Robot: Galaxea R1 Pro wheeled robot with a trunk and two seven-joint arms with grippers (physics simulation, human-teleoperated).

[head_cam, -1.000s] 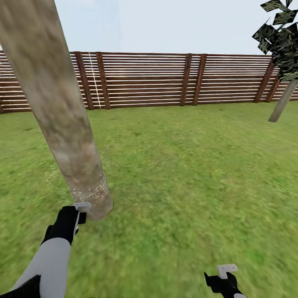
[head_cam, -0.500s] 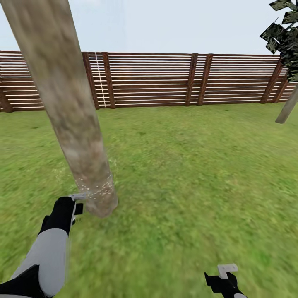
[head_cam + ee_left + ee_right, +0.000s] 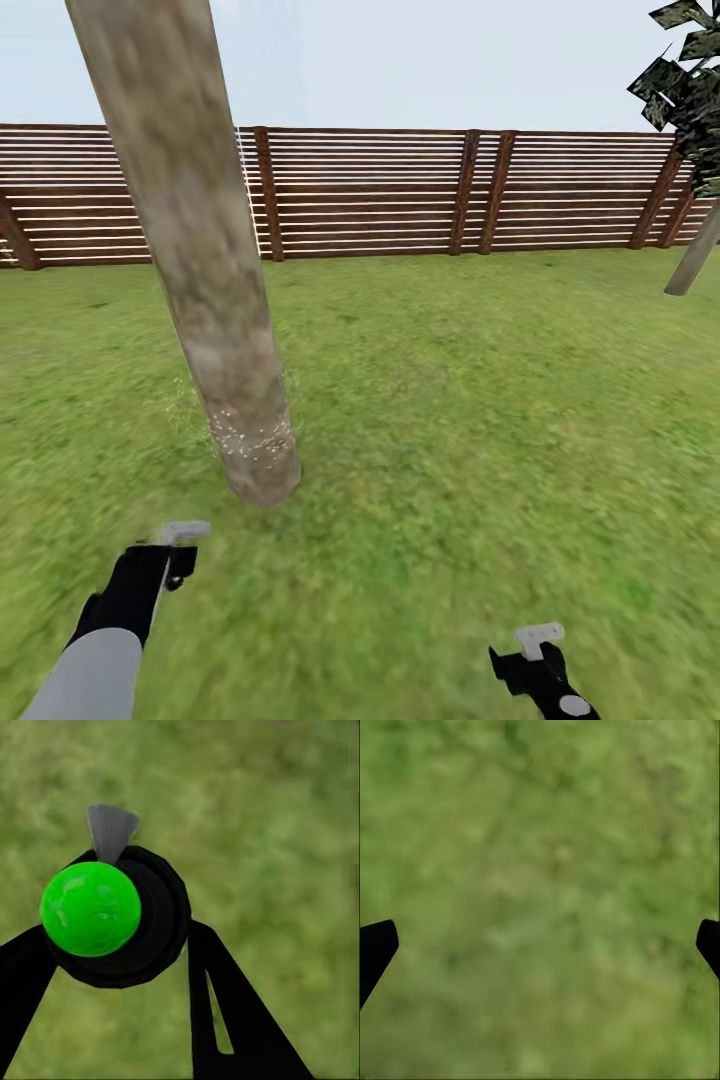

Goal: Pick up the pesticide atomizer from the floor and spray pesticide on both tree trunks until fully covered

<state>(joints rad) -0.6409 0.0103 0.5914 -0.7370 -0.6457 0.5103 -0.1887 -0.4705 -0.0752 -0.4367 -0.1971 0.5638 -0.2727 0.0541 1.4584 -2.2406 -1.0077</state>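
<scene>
The near tree trunk (image 3: 205,270) is thick, mottled grey-beige, and rises from the grass left of centre. White specks ring it just above its base (image 3: 252,440). My left gripper (image 3: 165,555) hangs low over the lawn, short of the trunk's foot and a little to its left. In the left wrist view it (image 3: 120,967) is shut on the pesticide atomizer (image 3: 146,922), a black round body with a bright green cap and a grey nozzle. My right gripper (image 3: 535,650) is at the lower right, open (image 3: 540,945) over bare grass. A second tree (image 3: 695,262) stands far right.
A reddish-brown slatted fence (image 3: 400,190) runs across the back of the lawn (image 3: 480,400). Dark leaves (image 3: 690,90) of the far tree hang at the upper right. Open grass stretches between the two trees.
The head view has shifted, so the trunk sits further right in the picture. My left gripper has drawn back from the trunk's base and now hangs lower and apart from it. The right gripper has hardly moved.
</scene>
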